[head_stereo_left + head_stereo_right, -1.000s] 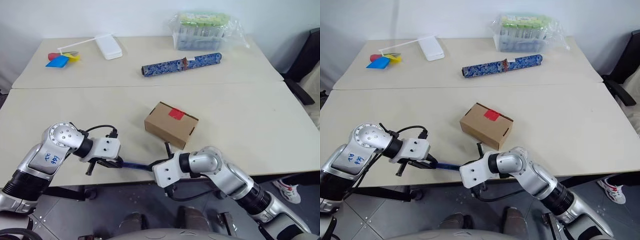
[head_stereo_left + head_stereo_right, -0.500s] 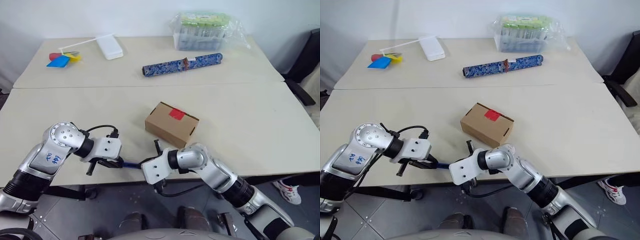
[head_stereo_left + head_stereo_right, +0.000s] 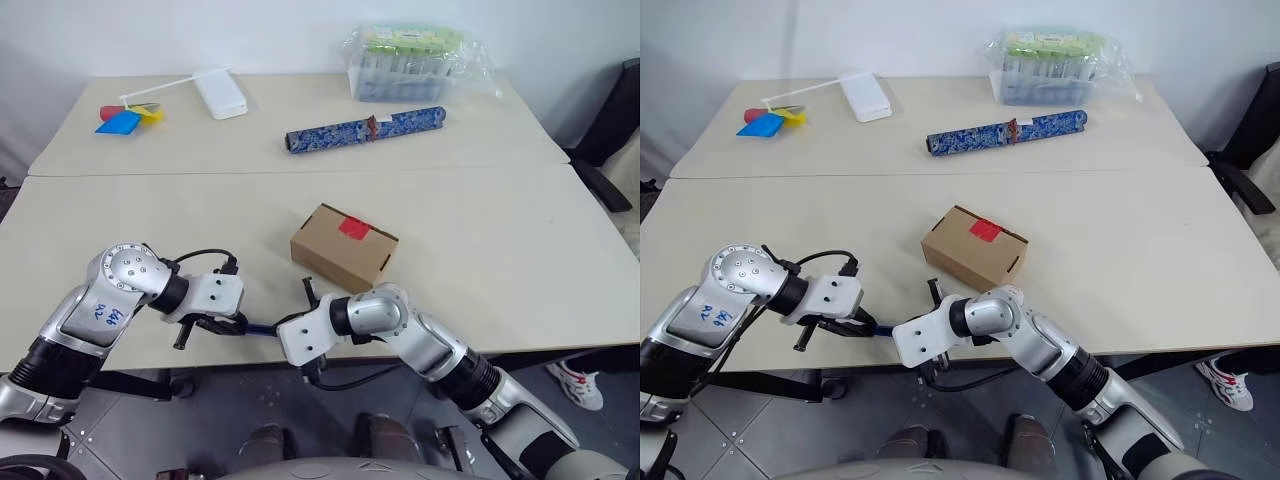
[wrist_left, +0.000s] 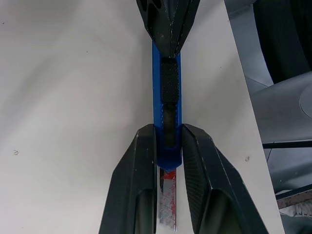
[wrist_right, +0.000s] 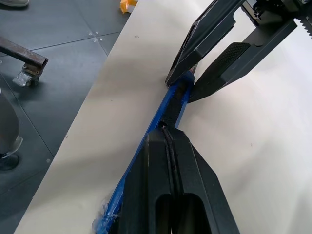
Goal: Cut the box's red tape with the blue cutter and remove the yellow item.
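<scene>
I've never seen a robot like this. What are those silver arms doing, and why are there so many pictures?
The silver arms belong to a robot. Two pictures come from cameras in its head, looking down at a table. Two more come from cameras on its wrists, very close up. Each arm ends in a gripper with two black fingers. The left gripper is shut on a blue cutter. The right gripper is shut, with its tip on the cutter's black slider. Behind them sits a brown box with red tape on top. Farther back lie a blue roll and a plastic tub.
</scene>
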Robot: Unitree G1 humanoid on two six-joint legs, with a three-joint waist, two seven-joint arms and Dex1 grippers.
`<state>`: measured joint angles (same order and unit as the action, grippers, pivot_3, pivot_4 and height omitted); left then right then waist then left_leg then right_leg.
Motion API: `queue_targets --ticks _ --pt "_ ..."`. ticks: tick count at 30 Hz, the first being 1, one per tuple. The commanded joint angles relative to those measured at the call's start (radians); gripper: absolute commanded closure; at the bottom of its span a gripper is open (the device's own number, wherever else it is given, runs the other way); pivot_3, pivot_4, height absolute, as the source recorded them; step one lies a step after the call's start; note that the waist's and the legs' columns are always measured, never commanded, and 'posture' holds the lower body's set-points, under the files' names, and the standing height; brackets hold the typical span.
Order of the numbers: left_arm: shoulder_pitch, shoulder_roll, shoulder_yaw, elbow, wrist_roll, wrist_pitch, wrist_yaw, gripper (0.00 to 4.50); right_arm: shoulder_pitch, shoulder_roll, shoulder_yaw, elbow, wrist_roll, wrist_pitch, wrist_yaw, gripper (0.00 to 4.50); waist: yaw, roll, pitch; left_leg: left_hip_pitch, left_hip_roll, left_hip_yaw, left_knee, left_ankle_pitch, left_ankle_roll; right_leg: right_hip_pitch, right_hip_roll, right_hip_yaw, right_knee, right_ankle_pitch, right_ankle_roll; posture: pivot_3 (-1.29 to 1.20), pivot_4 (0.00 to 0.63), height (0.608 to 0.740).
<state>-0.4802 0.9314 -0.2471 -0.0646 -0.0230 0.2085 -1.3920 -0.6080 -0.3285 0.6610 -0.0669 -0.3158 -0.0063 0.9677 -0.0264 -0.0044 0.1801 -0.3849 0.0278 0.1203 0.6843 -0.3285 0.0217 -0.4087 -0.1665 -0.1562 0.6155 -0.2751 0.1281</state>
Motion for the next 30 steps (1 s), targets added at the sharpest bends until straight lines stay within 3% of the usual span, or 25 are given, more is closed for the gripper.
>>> queue_targets --ticks 1,8,30 --pt "0.01 -0.016 -0.026 0.012 0.012 0.006 0.009 4.07 -0.008 -0.014 -0.04 -0.061 0.019 0.032 0.019 4.46 0.002 0.0 0.0 0.0 0.0 0.0 0.0 0.0 0.0 0.0 0.0 0.0 0.0 0.0 0.0 0.0 0.15 0.74" --pt "0.011 -0.021 -0.023 0.054 0.022 -0.027 0.015 4.07 -0.005 -0.033 -0.071 -0.153 0.056 0.104 0.056 4.46 0.005 0.0 0.0 0.0 0.0 0.0 0.001 0.0 0.0 0.0 0.0 0.0 0.001 0.0 0.0 0.0 0.15 0.74" --pt "-0.02 -0.06 -0.039 0.103 0.035 -0.052 0.018 4.07 -0.014 0.018 -0.001 0.059 -0.016 -0.043 0.016 4.46 0.024 0.003 -0.002 0.001 0.0 0.0 0.003 0.001 -0.001 0.0 0.0 0.0 0.005 0.0 -0.002 0.0 0.15 0.74"
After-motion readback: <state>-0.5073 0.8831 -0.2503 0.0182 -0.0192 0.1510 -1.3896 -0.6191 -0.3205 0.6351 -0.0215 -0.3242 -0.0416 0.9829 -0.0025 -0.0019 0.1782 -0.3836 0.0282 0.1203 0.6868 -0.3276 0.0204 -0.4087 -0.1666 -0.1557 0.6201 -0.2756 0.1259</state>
